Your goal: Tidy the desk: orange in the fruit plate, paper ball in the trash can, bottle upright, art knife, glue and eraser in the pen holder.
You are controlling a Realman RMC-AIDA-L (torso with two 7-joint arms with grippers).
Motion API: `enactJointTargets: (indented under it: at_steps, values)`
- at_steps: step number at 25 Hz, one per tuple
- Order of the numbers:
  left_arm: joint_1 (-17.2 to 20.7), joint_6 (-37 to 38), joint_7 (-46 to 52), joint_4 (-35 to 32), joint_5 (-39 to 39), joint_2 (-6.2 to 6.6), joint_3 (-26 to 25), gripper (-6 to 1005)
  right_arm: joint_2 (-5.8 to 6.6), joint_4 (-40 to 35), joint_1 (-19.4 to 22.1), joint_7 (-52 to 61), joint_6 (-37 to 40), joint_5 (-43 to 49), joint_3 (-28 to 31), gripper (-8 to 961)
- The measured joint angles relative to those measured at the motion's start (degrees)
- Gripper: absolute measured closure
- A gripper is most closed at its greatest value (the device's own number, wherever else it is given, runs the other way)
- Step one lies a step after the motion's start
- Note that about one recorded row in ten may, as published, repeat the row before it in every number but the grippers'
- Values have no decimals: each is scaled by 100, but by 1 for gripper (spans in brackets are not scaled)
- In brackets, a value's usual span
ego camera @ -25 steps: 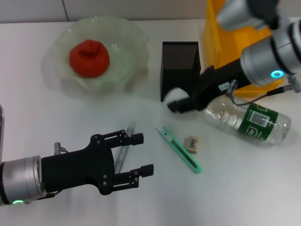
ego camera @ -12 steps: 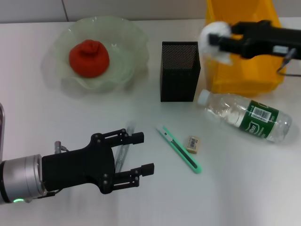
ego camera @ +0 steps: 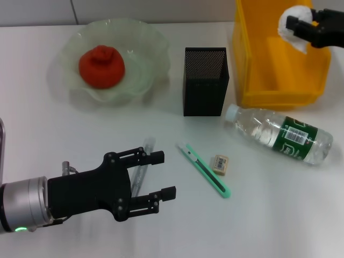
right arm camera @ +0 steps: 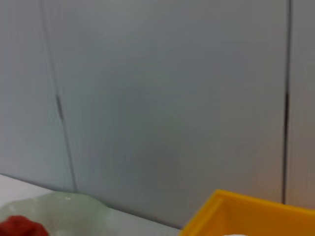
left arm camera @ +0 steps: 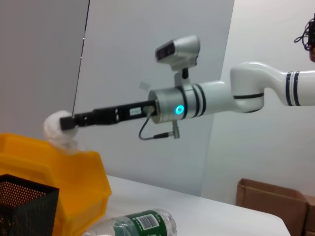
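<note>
My right gripper (ego camera: pixel 299 24) is shut on the white paper ball (ego camera: pixel 287 34), holding it above the yellow trash can (ego camera: pixel 269 80); the left wrist view shows the same gripper (left arm camera: pixel 67 123), paper ball (left arm camera: pixel 56 137) and trash can (left arm camera: pixel 74 172). The orange (ego camera: pixel 102 65) sits in the fruit plate (ego camera: pixel 145 37). The bottle (ego camera: pixel 279 134) lies on its side on the desk (ego camera: pixel 269 215). In front of the pen holder (ego camera: pixel 205 80) lie the art knife (ego camera: pixel 207 171) and the eraser (ego camera: pixel 220 164). The glue (ego camera: pixel 142 161) lies partly under my open left gripper (ego camera: pixel 164 174).
The right wrist view catches the trash can rim (right arm camera: pixel 246 211), the fruit plate (right arm camera: pixel 64 206) and a sliver of orange (right arm camera: pixel 19 227). The left wrist view also shows the pen holder (left arm camera: pixel 24 206), the bottle (left arm camera: pixel 142 223) and a cardboard box (left arm camera: pixel 270 201) beyond the desk.
My right gripper carried the paper ball from beside the pen holder up and to the right, over the trash can. The left gripper has not moved.
</note>
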State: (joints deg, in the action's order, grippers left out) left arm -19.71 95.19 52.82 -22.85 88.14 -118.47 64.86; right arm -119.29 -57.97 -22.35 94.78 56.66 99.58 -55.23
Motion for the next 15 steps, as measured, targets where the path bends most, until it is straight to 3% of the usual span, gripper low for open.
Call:
enactJointTargets:
  at_steps: [6,15]
  values:
    - [2,-22,0,0,-6,0,0,284,-21,822,-412,-696,-569,-6,-66,392]
    - [2,-34,0,0,-8,0,0,284,-20,934,-534,-763,-593,-10,-63,365]
